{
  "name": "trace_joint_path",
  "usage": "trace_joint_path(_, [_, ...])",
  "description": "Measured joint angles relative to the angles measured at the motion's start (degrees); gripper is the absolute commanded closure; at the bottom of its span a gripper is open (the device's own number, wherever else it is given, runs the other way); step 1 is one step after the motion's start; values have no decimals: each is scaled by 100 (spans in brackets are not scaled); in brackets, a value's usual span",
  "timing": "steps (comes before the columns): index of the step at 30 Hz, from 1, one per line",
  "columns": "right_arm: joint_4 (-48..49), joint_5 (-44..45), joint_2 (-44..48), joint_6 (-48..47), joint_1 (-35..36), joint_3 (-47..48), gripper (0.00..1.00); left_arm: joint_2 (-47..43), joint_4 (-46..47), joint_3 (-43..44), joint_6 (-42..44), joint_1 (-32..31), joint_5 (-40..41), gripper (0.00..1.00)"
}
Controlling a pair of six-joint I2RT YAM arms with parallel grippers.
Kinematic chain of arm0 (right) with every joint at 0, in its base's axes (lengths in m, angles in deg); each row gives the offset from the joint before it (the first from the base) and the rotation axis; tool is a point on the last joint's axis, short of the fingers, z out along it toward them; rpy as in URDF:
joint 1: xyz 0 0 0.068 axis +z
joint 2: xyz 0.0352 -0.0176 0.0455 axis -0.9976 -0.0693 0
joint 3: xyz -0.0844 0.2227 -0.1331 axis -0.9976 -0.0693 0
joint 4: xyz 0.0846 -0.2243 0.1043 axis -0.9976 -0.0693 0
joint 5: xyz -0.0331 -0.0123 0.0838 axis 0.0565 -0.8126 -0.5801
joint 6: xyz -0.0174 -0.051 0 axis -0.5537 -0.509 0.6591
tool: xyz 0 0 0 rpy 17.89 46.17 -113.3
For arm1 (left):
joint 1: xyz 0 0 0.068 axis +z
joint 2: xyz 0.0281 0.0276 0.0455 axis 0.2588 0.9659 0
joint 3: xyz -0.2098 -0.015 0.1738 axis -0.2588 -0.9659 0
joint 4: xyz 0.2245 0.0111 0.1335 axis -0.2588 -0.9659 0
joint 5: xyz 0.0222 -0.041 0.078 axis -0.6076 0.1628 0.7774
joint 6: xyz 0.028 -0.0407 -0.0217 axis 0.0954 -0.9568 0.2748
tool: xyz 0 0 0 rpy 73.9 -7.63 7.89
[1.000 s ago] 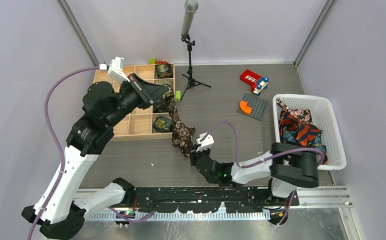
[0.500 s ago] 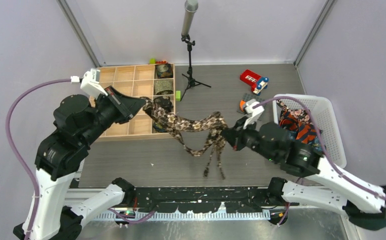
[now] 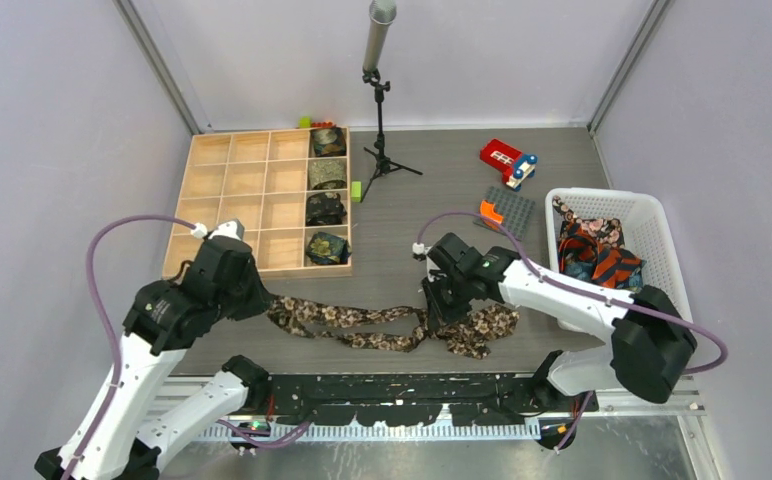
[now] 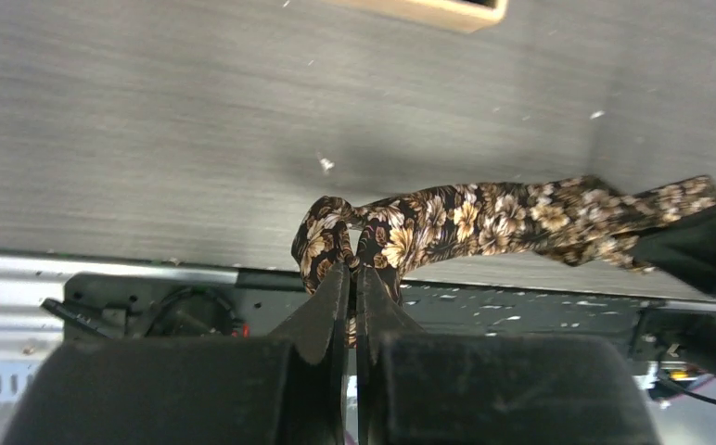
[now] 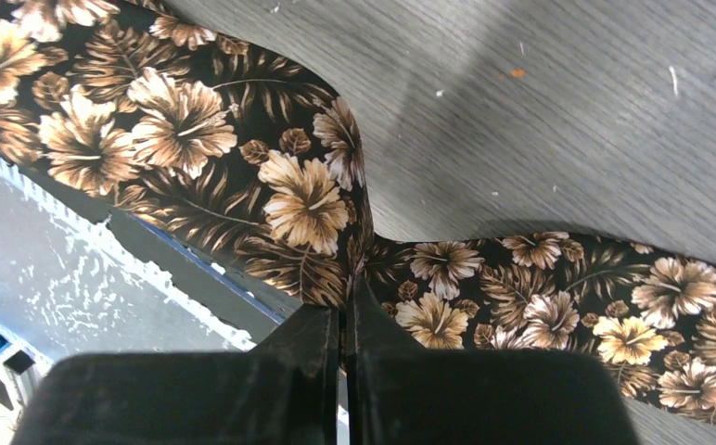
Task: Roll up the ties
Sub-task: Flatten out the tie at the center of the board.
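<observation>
Grip, left claw (image 3: 261,301): jaws pressed together with no gap showing. The fingertips (image 4: 339,278) pinch the bunched end of the floral tie (image 3: 362,322).
Grip, right claw (image 3: 432,314): jaws likewise closed tight, fingertips (image 5: 325,320) nipping a fold partway along the same tie.
Floral tie, position: dark brown with tan flowers, held up off the table (image 3: 412,262) between the two claws. It runs along the near edge in a loose double strand.
Floral tie, beyond right claw: the wider part sits in a rumpled heap just outboard of that claw, on its basket side.
Floral tie, left wrist view: the fabric (image 4: 493,215) leads away from the fingertips to the right. Its end is curled into a small loop at the pinch.
Floral tie, right wrist view: the cloth (image 5: 187,130) spreads to both sides of the pinch.
Rolled ties (image 3: 326,208): four coils in the wooden tray (image 3: 224,175), one to a compartment. All sit in the column nearest the right claw and well clear of both claws.
Loose ties (image 3: 596,254): red-orange and blue striped, piled in the white basket (image 3: 668,262) outboard of the right claw.
Other items: microphone stand (image 3: 379,95), red toy (image 3: 505,158) and grey base plate (image 3: 507,214), all beyond the right claw and untouched.
</observation>
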Motion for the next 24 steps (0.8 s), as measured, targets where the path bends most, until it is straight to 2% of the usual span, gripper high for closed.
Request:
trace_joint_path(2, [83,-42,-192,0,-4,76,87,-39,-109,-271,0,0,50,100])
trace_joint_path(4, [210,-50,-380,-31,-11,205,74,-42,-129,-492,-2,0,129,100])
trace_joint_path(5, [267,-37,-562,-87,-15,337,71,-52,-131,-584,-2,0,170,100])
trace_joint_path(9, [444,66,-1425,-275,-48,791,65,61,-63,-1025,4,72,295,100])
trace_joint_path(13, [409,245,-2103,-411,-72,1178,61,476,181,-1440,160,538,258,97])
trace_joint_path(15, [219,444,-2332,-472,-72,1449,60,723,295,-1499,284,914,164,82])
trace_joint_path(19, [-151,914,-2417,-527,-74,1906,54,1163,691,-1499,599,1705,-138,44])
trace_joint_path(24, [-476,1397,-2041,-428,-74,2057,43,1423,802,-1423,903,2046,-352,21])
